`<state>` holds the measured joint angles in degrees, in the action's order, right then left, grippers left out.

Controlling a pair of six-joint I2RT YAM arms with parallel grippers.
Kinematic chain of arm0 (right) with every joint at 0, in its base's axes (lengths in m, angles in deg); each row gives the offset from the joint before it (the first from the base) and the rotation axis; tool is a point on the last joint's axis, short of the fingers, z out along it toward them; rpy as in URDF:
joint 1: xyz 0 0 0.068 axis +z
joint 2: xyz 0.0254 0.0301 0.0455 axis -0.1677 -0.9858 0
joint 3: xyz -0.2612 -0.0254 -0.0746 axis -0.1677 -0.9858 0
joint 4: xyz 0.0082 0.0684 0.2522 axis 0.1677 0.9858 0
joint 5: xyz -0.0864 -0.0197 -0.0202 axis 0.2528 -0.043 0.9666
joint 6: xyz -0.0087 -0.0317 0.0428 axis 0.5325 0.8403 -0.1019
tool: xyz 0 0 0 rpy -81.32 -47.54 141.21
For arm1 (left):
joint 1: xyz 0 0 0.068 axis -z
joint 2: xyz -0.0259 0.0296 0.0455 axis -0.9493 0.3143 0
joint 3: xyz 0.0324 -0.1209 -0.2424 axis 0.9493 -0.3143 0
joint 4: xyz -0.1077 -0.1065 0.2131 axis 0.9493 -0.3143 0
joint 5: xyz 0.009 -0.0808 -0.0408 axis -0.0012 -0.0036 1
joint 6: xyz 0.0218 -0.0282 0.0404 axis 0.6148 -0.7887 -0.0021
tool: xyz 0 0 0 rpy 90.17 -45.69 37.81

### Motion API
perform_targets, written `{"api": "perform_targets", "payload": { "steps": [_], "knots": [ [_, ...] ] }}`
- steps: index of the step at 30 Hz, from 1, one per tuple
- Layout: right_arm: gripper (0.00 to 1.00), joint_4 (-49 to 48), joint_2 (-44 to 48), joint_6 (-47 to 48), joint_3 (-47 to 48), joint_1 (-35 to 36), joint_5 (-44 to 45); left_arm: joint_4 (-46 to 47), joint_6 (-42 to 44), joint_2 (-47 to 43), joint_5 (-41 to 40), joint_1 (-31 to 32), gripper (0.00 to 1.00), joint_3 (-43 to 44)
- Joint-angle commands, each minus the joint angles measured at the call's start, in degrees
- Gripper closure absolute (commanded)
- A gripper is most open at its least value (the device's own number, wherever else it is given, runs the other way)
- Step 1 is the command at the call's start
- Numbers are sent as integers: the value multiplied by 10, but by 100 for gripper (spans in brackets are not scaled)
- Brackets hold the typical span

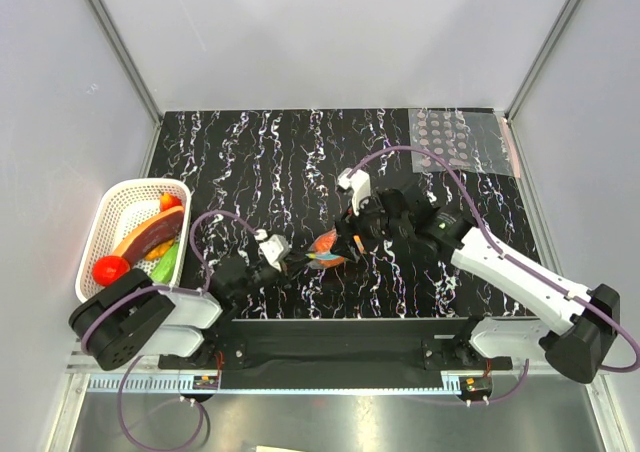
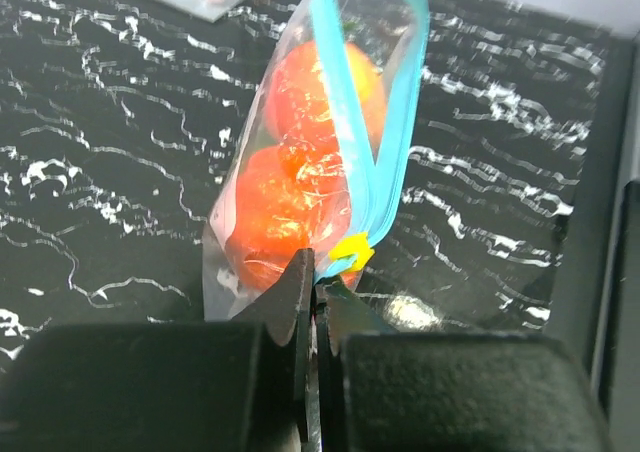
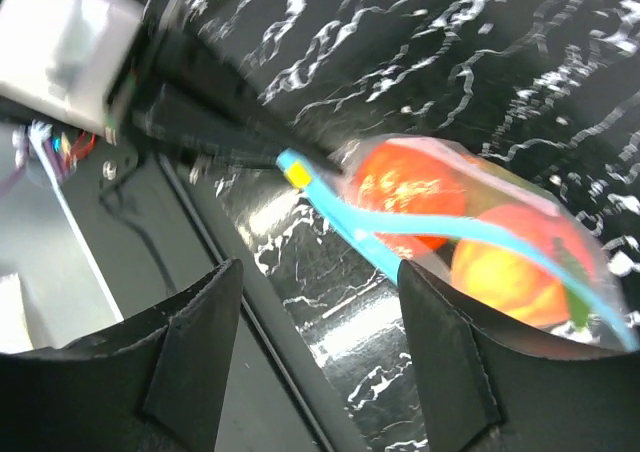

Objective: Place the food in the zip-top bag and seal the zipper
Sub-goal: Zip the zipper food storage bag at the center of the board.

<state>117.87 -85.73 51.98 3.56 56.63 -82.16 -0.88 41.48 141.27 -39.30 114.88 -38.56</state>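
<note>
Closest to us in the left wrist view, the left gripper (image 2: 315, 292) is clamped tight on the bottom corner of the zip-top bag (image 2: 255, 242), right by the little yellow tab (image 2: 350, 252). The bag stands up from that pinch with the food (image 2: 300, 102) inside. We can make out two orange fruits and a hint of green, so the third one is likely in there too.

Here's what worries us. The zipper (image 2: 350, 142) looks joined down near the tab, but its two blue strips spread apart toward the top of the frame, so we'd say it isn't fully sealed. The whole bag hangs off one corner grip. If it tips or swings, a fruit could roll out of that gap, or the plastic could slip from the pinch. The right gripper (image 3: 318, 272) has its jaws spread wide and is holding nothing, with the blue strip running across the gap. If it closes off-line, it could squash a fruit instead of the strip, or yank the bag loose.

Pose-wise, in the top view the left arm sits low at lower left, reaching in toward the centre. The right arm stretches diagonally from lower right, wrist bent down over the bag.
</note>
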Motion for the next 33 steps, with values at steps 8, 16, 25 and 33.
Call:
{"api": "perform_targets", "payload": {
  "steps": [8,16,25,33],
  "knots": [
    [50,-60,-26,144,32,23,-121,6,-17,-117,89,-23,100,65],
    [53,-93,-51,183,44,47,-93,-4,-13,-118,100,-24,100,64],
    [55,-84,-65,245,63,47,-107,-1,1,-125,112,-24,100,52],
    [55,-94,-70,306,51,46,-119,7,3,-134,124,-28,100,35]
  ]
}}
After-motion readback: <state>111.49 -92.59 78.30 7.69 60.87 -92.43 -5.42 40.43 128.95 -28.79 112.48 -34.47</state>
